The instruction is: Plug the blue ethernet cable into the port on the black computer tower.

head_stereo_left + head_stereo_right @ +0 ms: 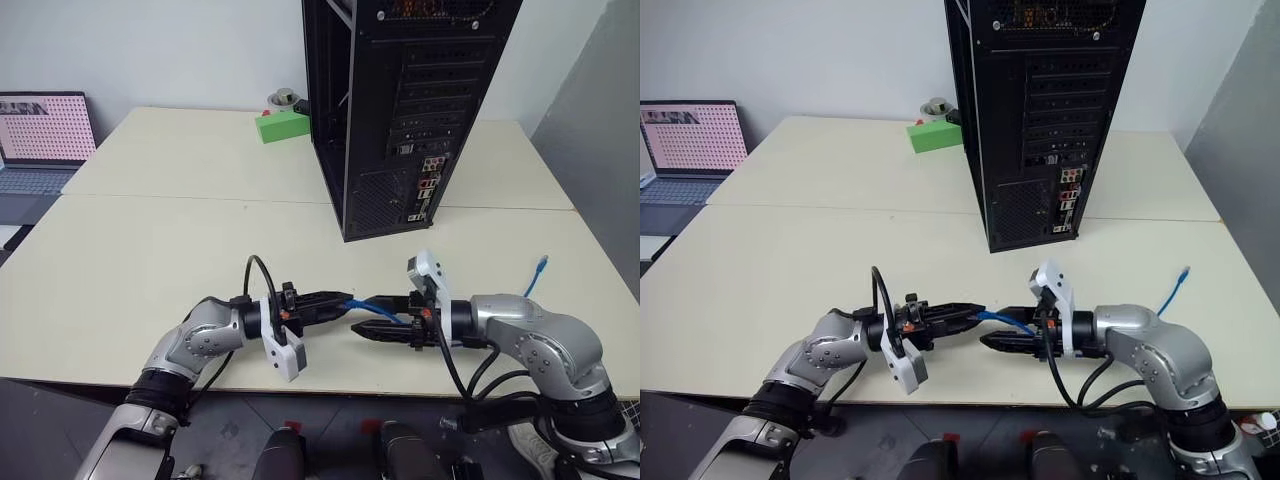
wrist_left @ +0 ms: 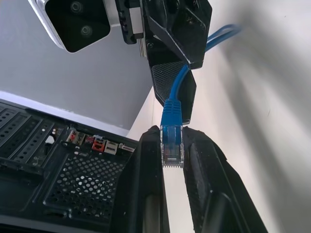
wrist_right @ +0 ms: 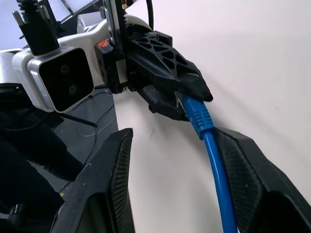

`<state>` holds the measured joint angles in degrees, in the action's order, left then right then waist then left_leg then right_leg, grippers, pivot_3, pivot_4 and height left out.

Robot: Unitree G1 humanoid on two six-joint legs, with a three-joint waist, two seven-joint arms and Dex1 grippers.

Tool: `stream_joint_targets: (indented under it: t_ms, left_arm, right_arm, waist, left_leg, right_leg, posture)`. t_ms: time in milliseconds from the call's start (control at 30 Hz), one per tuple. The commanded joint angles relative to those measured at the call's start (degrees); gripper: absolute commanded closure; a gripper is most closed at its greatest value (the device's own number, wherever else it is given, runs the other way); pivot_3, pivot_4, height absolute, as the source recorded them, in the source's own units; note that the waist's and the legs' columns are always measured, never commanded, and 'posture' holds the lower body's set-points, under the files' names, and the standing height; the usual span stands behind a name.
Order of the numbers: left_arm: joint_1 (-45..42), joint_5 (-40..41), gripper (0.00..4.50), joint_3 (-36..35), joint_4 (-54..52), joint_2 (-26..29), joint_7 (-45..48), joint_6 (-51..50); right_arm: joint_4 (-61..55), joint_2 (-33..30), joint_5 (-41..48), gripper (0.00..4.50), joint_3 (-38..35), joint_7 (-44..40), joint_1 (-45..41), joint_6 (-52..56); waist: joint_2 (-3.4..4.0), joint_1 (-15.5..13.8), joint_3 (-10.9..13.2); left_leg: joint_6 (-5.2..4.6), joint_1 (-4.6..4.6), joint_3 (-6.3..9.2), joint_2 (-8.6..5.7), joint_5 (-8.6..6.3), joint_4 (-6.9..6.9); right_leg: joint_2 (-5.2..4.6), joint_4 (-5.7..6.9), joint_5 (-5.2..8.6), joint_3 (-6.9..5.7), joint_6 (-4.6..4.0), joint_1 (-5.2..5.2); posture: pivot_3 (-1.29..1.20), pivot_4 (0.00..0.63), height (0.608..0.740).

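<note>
My left claw [image 1: 335,300] is pinching the plug of the blue cable [image 2: 172,138] between its fingers, held above the table [image 1: 150,260]. My right claw [image 3: 175,160] faces it with fingers spread, the cord passing between them. The cable's other end [image 1: 541,265] pokes up beyond my right arm. The black computer tower [image 1: 400,100] stands behind, its rear panel toward me.
</note>
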<state>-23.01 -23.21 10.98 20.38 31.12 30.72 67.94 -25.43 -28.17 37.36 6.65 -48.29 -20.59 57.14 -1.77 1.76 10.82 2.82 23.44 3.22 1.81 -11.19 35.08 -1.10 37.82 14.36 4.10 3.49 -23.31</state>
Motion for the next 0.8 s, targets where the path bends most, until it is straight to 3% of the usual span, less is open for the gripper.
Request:
stream_joint_targets:
  t_ms: [33, 167, 467, 700, 767, 800]
  left_arm:
    - [-0.53, -0.86, 4.2, 0.79, -0.75, 0.7, -2.34, 0.68]
    - [-0.27, -1.25, 4.2, 1.34, -1.37, 1.0, -3.5, 0.74]
    - [0.19, -1.29, 4.2, 2.99, -2.09, 2.19, -5.24, 1.17]
    - [0.33, -0.04, 4.2, 4.36, -1.4, 2.81, -5.22, 0.27]
    - [0.48, 1.03, 3.5, 4.77, -1.11, 3.11, -4.92, -0.49]
    - [0.47, 1.73, 3.4, 5.2, -0.96, 3.43, -4.53, -0.92]
  right_arm:
    - [-0.32, 0.48, 1.66, 1.78, -0.02, 0.55, -1.18, -0.22]
    - [0.42, 0.52, 1.68, 2.41, 0.28, 0.91, -1.47, -0.41]
    - [1.24, -0.84, 1.78, 4.45, 0.77, -0.07, -1.94, -0.53]
    - [1.8, -1.85, 1.86, 4.5, 1.5, -0.69, -2.4, -0.1]
    - [1.91, -2.16, 1.81, 4.5, 1.61, -0.9, -2.38, -0.07]
    - [2.0, -2.34, 1.76, 4.5, 1.66, -1.01, -2.4, -0.07]
  waist:
    - [0.0, 0.0, 0.0]
    - [0.0, 0.0, 0.0]
    - [0.0, 0.0, 0.0]
    - [0.0, 0.0, 0.0]
    - [0.0, 0.01, 0.0]
    - [0.0, 0.01, 0.0]
  left_leg:
    - [0.0, 0.0, 0.0, 0.0, 0.0, 0.0]
    - [0.0, 0.0, 0.0, 0.0, 0.0, 0.0]
    - [0.0, 0.0, 0.0, 0.0, 0.0, 0.0]
    - [0.0, 0.0, 0.0, 0.0, 0.0, 0.0]
    - [0.0, 0.0, 0.0, 0.0, 0.0, 0.0]
    - [0.0, 0.0, 0.0, 0.0, 0.0, 0.0]
  right_leg:
    - [0.0, 0.0, 0.0, 0.0, 0.0, 0.0]
    - [0.0, 0.0, 0.0, 0.0, 0.0, 0.0]
    - [0.0, 0.0, 0.0, 0.0, 0.0, 0.0]
    - [0.0, 0.0, 0.0, 0.0, 0.0, 0.0]
    - [0.0, 0.0, 0.0, 0.0, 0.0, 0.0]
    - [0.0, 0.0, 0.0, 0.0, 0.0, 0.0]
  posture:
    - [0.0, 0.15, 0.74]
    - [0.0, 0.15, 0.74]
    - [0.0, 0.15, 0.74]
    - [0.0, 0.15, 0.74]
    - [0.0, 0.15, 0.74]
    - [0.0, 0.15, 0.74]
